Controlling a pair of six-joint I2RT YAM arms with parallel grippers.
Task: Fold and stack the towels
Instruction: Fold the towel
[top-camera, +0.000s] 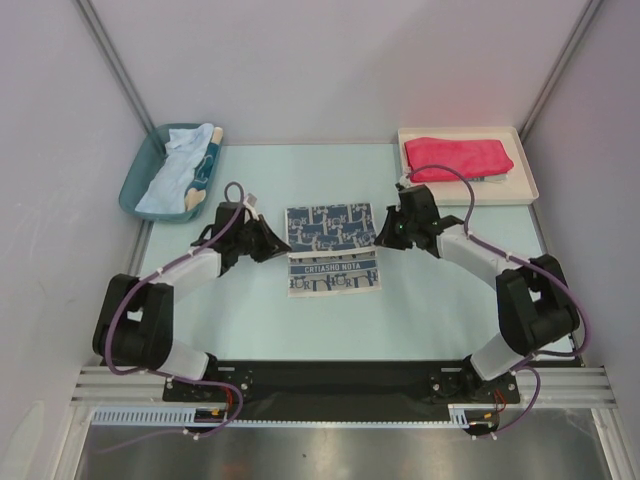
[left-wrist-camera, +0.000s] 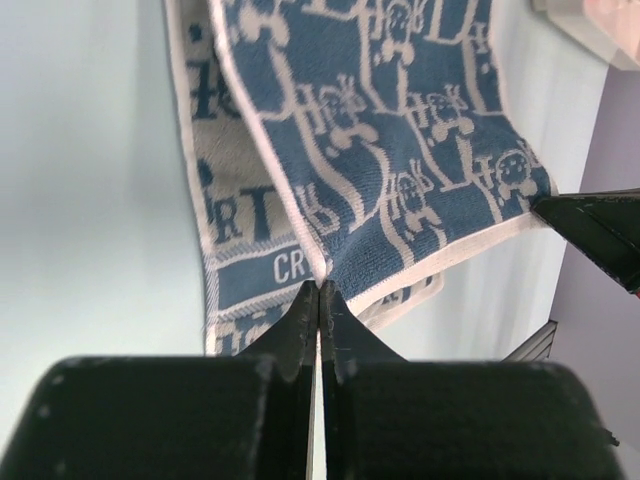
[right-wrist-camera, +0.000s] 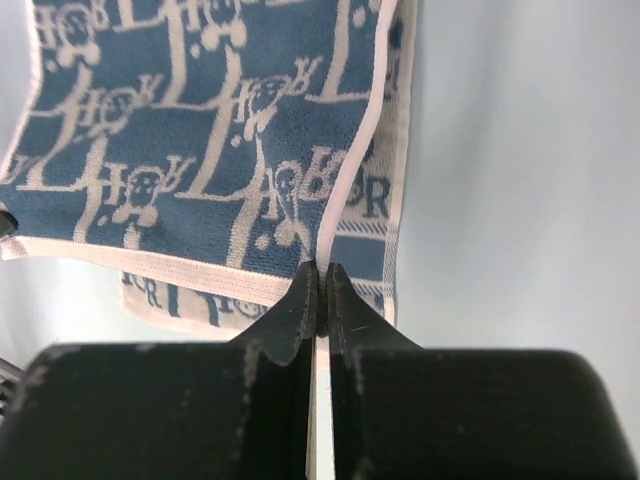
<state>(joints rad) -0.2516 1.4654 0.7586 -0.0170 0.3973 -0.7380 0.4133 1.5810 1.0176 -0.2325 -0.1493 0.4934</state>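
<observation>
A blue-and-white patterned towel (top-camera: 331, 245) lies in the middle of the table, its far part folded over toward me. My left gripper (top-camera: 278, 244) is shut on the towel's left edge (left-wrist-camera: 322, 270). My right gripper (top-camera: 383, 234) is shut on its right edge (right-wrist-camera: 325, 250). Both hold the upper layer slightly raised above the lower layer with white letters (top-camera: 335, 272). A red-pink towel (top-camera: 456, 157) lies folded in the white tray (top-camera: 523, 190) at the back right. A pale blue towel (top-camera: 175, 175) lies crumpled in the teal bin (top-camera: 133, 188) at the back left.
A teal, white and orange cloth (top-camera: 207, 168) lies in the bin beside the pale blue one. Grey walls close in both sides and the back. The arm bases sit on the black rail (top-camera: 330, 378) at the near edge.
</observation>
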